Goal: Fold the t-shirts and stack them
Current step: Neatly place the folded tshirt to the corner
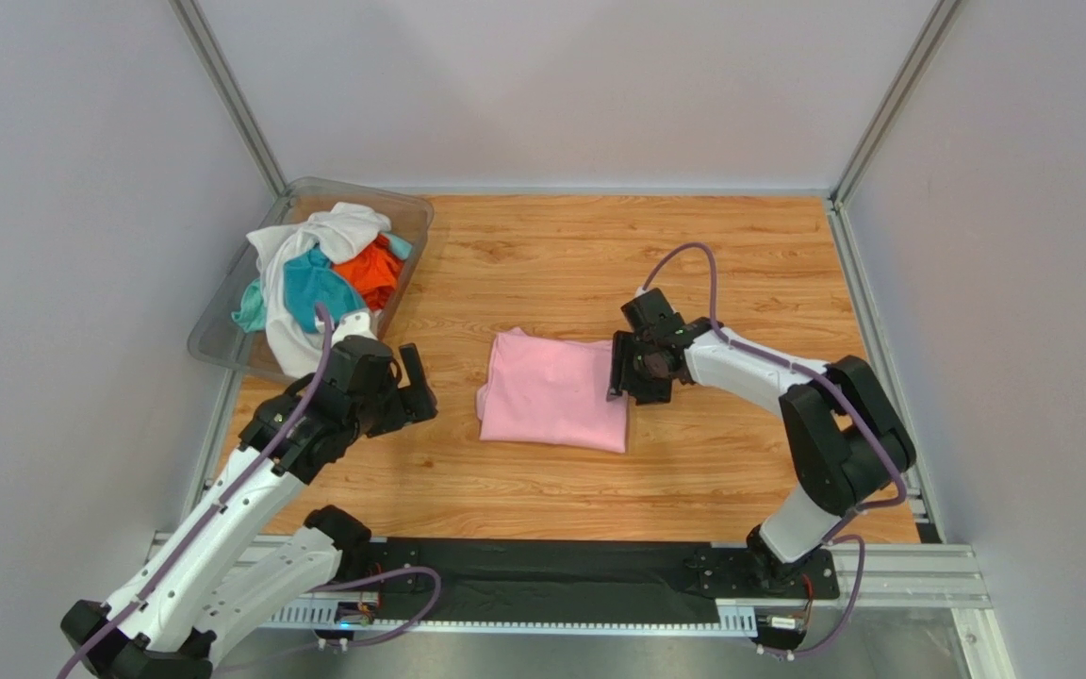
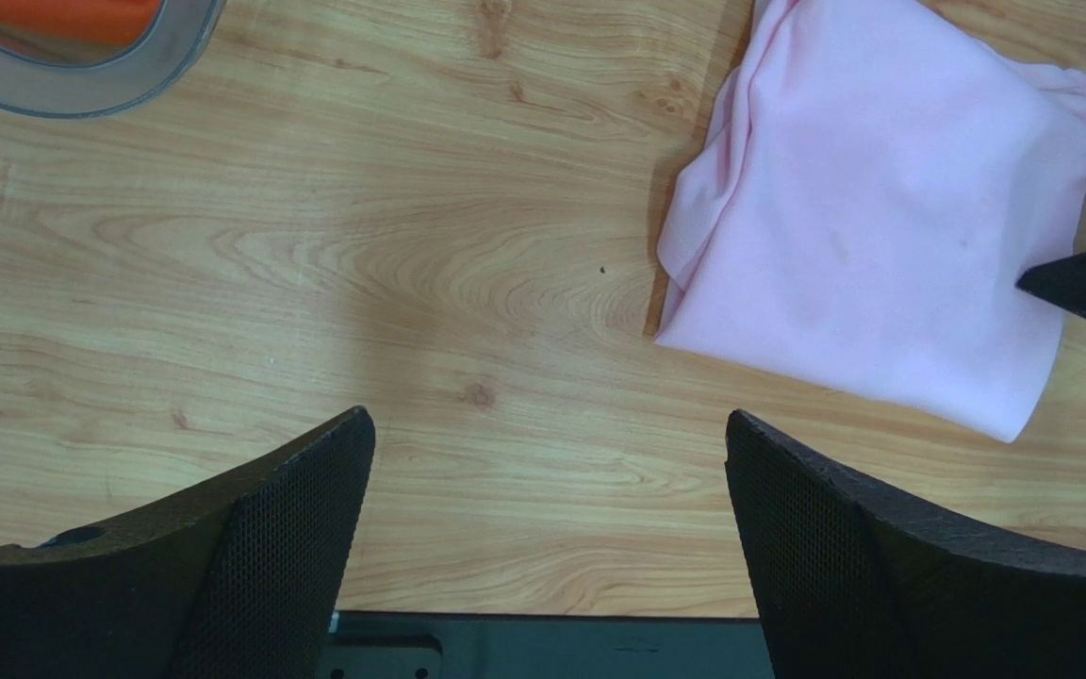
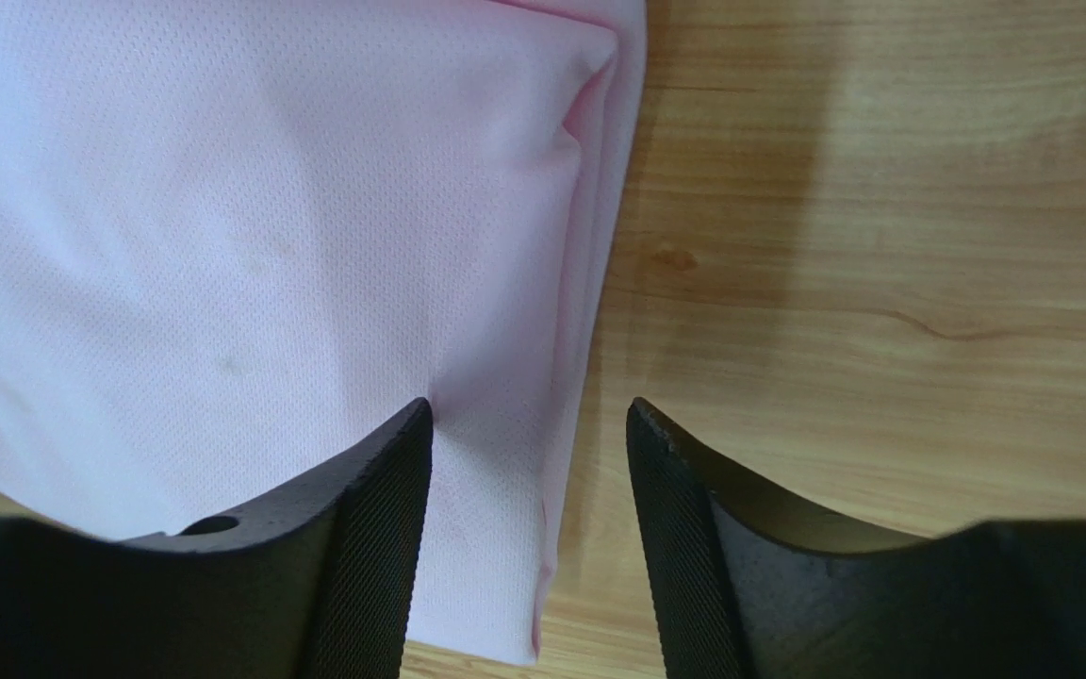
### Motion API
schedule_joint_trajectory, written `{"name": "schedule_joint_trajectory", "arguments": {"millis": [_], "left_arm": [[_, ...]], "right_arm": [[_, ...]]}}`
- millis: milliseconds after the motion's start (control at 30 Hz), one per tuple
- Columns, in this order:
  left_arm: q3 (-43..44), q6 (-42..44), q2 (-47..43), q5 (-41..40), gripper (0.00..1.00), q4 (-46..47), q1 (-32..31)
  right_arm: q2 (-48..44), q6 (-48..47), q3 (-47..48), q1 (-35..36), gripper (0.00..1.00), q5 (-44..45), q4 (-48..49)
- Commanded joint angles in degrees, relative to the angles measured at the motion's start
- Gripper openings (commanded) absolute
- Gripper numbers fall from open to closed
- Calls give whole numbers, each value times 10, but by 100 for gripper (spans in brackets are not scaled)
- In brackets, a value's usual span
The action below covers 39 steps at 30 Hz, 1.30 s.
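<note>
The right gripper [image 3: 528, 413] is being held low over the right-hand edge of the pink t-shirt [image 3: 223, 212]. Its jaws are being held partly apart so that the folded edge is being straddled, with one finger being set over the cloth and the other being poised over the bare table [image 3: 903, 283]. No pinch is being shown yet, and the placing is being read as preparation for gripping that edge, either for a further fold or for squaring-up. The pink t-shirt is being shown lying as a flat folded rectangle at mid-table, between the two arms, presumably as the base of the stack. The left gripper [image 2: 549, 425] is being held with jaws wide apart and nothing between them, above bare wood near the shirt's left edge, likely so that the cloth is not being disturbed. White, teal and orange t-shirts [image 1: 315, 276] are being shown heaped, unfolded, in the clear bin [image 1: 217, 337] at the far left, where later folds are being awaited.
</note>
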Motion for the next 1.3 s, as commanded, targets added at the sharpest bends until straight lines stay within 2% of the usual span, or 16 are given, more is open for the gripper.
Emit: {"name": "schedule_joint_trajectory", "arguments": {"millis": [0,333,567,600,933,1267], "left_arm": [[-2,-7,-5,-1,100,6,-1],[-8,-16,-20,-13,100,5,-1],[-8,-25,-18,-32,100,-2,-1],[-8,-26,-17,-34,100,-7,-1],[-7,-27,-15,-37,100,-11,-1],[-4,-20,-12,-42,100,-13,-1]], "right_arm": [[33,3,32,18,51,36,27],[76,-1,40,34,35,74,19],[105,-36,69,34,9,114,4],[109,-48,81,34,8,122,0],[174,-129,196,28,1,298,-82],[207,-249,293,-49,0,320,-78]]}}
